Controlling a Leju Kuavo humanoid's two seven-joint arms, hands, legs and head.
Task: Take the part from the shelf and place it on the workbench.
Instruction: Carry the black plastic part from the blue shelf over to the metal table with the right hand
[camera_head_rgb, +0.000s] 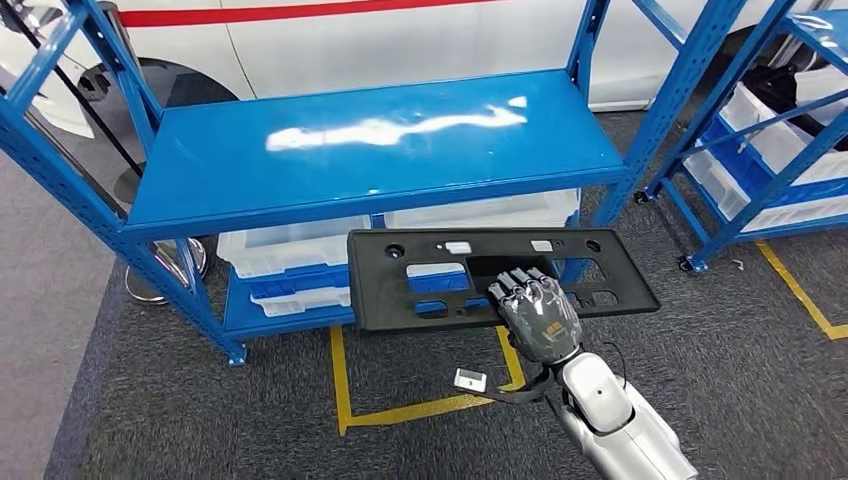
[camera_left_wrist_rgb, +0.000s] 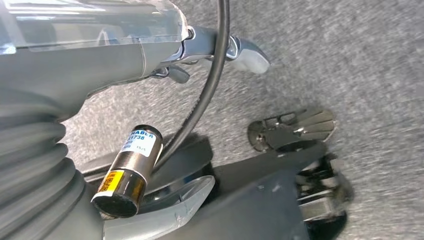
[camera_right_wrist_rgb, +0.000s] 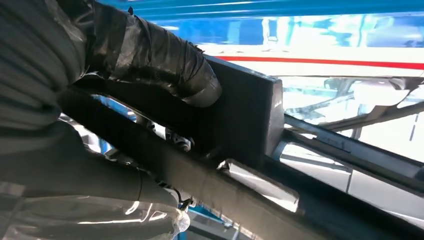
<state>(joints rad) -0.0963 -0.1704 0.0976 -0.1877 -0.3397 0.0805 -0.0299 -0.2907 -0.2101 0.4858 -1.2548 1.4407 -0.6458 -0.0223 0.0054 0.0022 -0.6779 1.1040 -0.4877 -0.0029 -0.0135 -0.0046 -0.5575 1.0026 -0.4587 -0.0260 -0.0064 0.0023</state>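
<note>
Grey carpet with yellow tape lines runs under the blue shelf (camera_head_rgb: 380, 150), whose upper board lies bare in front of me. My right hand (camera_head_rgb: 538, 318) grips the black part (camera_head_rgb: 420, 262) at its near edge, fingers over the top and thumb beneath, holding it flat in the air just in front of the shelf. So, by my judgement, the pick is done; carrying it to the workbench and setting it down remain. My left hand is open and empty.
</note>
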